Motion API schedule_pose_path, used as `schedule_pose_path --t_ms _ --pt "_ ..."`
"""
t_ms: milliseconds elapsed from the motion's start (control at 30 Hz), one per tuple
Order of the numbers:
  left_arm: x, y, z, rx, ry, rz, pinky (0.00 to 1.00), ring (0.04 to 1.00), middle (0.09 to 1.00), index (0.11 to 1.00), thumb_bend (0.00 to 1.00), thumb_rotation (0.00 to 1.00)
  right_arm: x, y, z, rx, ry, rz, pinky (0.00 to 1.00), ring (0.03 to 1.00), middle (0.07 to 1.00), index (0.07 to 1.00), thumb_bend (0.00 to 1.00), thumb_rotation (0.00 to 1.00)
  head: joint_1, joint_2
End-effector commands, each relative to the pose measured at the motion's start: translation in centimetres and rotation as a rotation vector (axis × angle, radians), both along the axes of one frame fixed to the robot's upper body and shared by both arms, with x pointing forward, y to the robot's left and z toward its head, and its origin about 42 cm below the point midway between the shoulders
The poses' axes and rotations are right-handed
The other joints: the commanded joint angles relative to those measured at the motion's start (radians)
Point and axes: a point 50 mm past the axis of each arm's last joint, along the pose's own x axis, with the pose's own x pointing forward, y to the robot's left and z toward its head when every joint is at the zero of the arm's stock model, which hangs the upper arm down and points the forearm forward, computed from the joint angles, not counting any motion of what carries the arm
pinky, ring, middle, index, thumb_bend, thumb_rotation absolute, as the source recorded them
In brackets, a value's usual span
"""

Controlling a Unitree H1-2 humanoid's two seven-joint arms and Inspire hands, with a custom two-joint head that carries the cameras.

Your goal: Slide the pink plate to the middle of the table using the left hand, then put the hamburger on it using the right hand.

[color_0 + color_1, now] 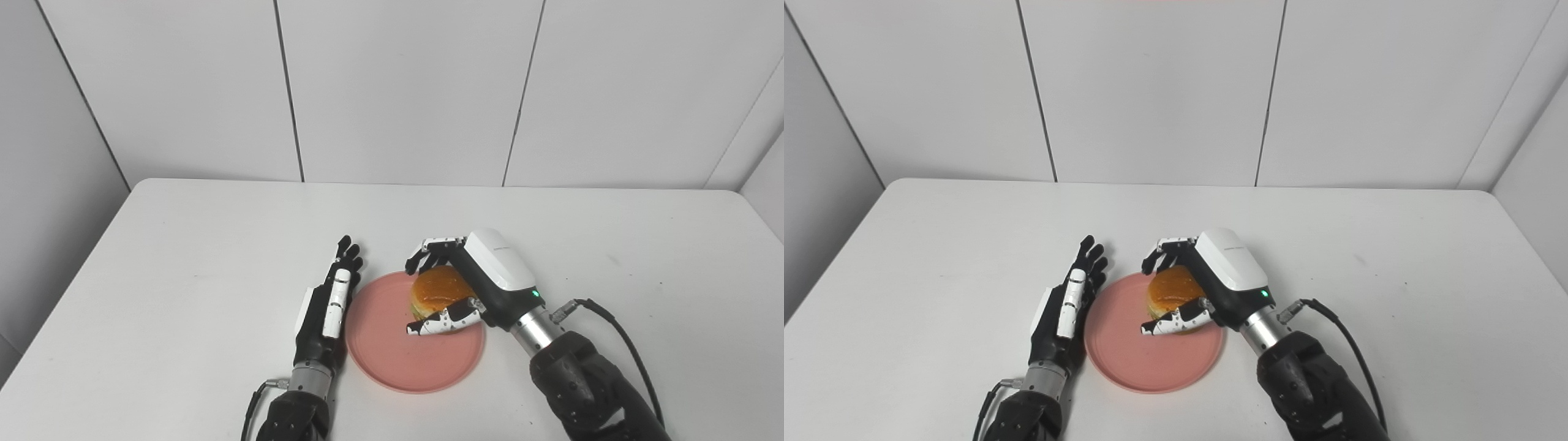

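Hamburger (438, 293) sitting over the right part of the pink plate (392, 355), golden bun up, a pale layer showing at its lower edge. Wrapped by the right hand (456, 288): fingers (432, 250) curled round the far side of the bun, thumb (441, 321) pressed along the near side. Clearly a grip, closed on the burger. Hard to say whether the burger rests fully on the plate or hangs just above it.

Pink plate lying flat near the middle of the white table (184, 257), a little toward the near edge, most of its left and near surface bare.

Left hand (327, 303) just beside the plate's left rim, set on edge, fingers straight, held together and pointing away toward the wall. Holding nothing, extended rather than curled. Contact with the rim looks likely along the hand's side, but cannot be confirmed.

Right wrist showing a white shell with a small green light (1263, 294), a black cable (1347, 343) looping off the forearm to the right. Left forearm entering from the bottom, a thinner cable at its wrist.

Grey panelled wall (404, 92) behind the table's far edge.
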Motion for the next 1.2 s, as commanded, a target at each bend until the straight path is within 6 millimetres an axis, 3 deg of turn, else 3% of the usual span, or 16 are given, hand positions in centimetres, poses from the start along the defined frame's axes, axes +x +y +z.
schedule_pose_path --t_ms 0,467,900,1033,1167 --pt "-1.9 0.3 -3.4 0.017 0.103 0.004 0.98 0.977 0.985 0.975 0.55 1.00 0.4 1.1 2.2 0.027 -0.103 0.052 0.26 0.305 0.400 0.511 0.51 0.00 0.002 0.001" --pt "-1.9 0.1 -3.5 -0.001 0.101 0.001 1.00 0.983 0.988 0.972 0.55 1.00 1.0 2.8 0.4 -0.048 -0.062 0.077 0.30 0.356 0.405 0.523 0.51 0.00 0.004 0.002" --pt "-2.0 0.5 -3.2 0.007 0.090 -0.010 1.00 0.997 1.000 0.994 0.56 1.00 1.2 2.7 -1.4 -0.120 -0.025 0.055 0.35 0.412 0.431 0.537 0.51 0.00 0.002 0.007" --pt "-2.0 0.5 -3.2 0.008 0.092 -0.010 1.00 0.998 1.000 0.991 0.56 1.00 1.1 2.6 -1.8 -0.128 -0.013 0.053 0.28 0.336 0.406 0.519 0.51 0.00 0.002 0.007" --pt "-1.9 0.5 -3.4 0.009 0.085 -0.006 1.00 0.995 1.000 0.993 0.56 1.00 1.1 2.4 -2.0 -0.128 -0.013 0.054 0.28 0.327 0.403 0.513 0.51 0.00 -0.001 0.006"
